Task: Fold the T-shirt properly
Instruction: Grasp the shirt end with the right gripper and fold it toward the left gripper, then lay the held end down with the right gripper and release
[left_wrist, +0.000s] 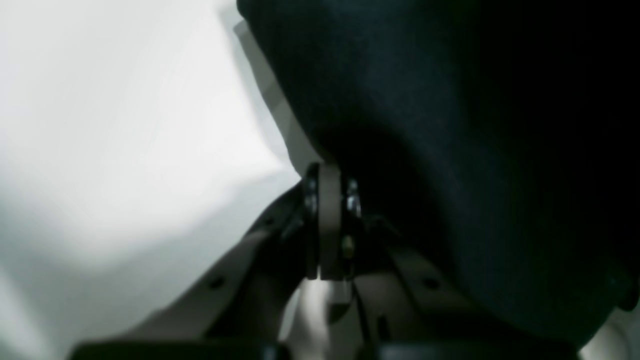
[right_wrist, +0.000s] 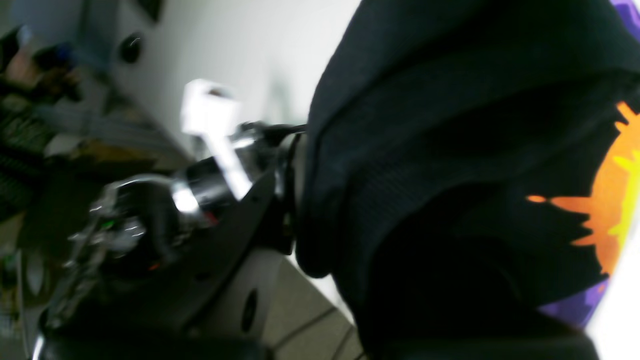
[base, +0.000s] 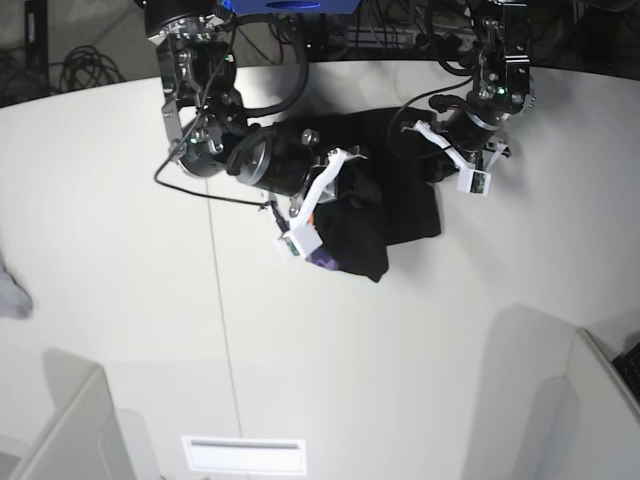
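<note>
Jaws of the left gripper (left_wrist: 330, 172) are pressed together on the black T-shirt (base: 375, 215); the right gripper (right_wrist: 295, 200) also pinches cloth. The T-shirt hangs bunched between both, so it may slip or fold crooked.

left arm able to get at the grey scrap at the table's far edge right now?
Probably not. The left gripper is shut on the T-shirt, and the grey scrap lies at the opposite table edge, beyond the right gripper, which also seems to hold the shirt.
</note>
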